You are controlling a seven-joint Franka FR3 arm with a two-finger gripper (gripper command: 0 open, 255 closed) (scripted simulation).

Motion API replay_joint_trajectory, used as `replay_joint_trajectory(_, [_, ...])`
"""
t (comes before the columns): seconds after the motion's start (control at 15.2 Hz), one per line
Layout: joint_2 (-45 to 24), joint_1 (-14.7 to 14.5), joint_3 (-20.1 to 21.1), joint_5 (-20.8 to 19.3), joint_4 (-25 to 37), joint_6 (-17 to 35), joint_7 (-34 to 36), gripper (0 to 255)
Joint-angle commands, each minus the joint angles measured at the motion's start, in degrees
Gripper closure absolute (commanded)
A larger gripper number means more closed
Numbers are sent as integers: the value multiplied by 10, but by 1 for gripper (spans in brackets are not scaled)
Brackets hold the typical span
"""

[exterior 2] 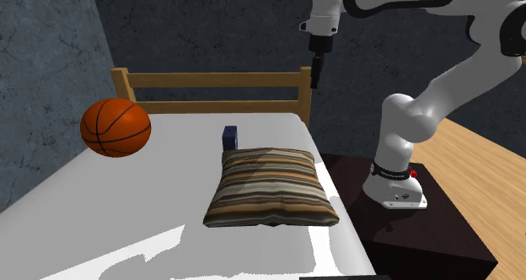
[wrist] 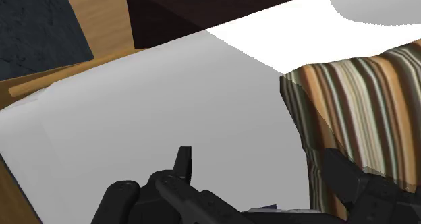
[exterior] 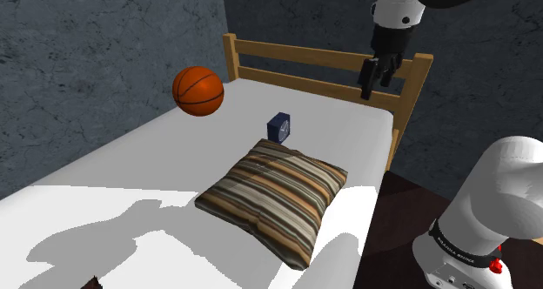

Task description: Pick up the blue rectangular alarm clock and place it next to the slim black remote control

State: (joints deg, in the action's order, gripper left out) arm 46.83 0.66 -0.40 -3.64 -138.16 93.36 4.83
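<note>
The blue rectangular alarm clock (exterior: 279, 127) stands upright on the white bed (exterior: 130, 174), just behind the far edge of a striped pillow (exterior: 274, 194). In the second exterior view the clock (exterior 2: 230, 137) sits between the pillow (exterior 2: 270, 187) and the wooden headboard (exterior 2: 215, 80). My black gripper (exterior: 370, 80) hangs high above the bed's headboard end, well above the clock and toward the shoulder view's right of it. In the wrist view its fingers (wrist: 183, 163) stand apart with nothing between them, over white sheet next to the pillow (wrist: 357, 108).
An orange basketball (exterior: 197, 90) rests on the bed on the shoulder view's left, by the wall. The wooden headboard (exterior: 322, 70) closes off the far end. My dark stand (exterior 2: 396, 223) sits beside the bed. A small dark object (exterior: 91, 285) peeks in at the shoulder view's bottom edge.
</note>
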Motion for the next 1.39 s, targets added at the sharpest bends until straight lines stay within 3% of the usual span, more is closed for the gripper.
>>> replay_joint_trajectory(0.0, [0,0,0,0,0,0,0,0])
replay_joint_trajectory(0.66, [-189,38,89,51,36,147,242,0])
replay_joint_trajectory(1.32, [-417,75,134,32,159,246,473,0])
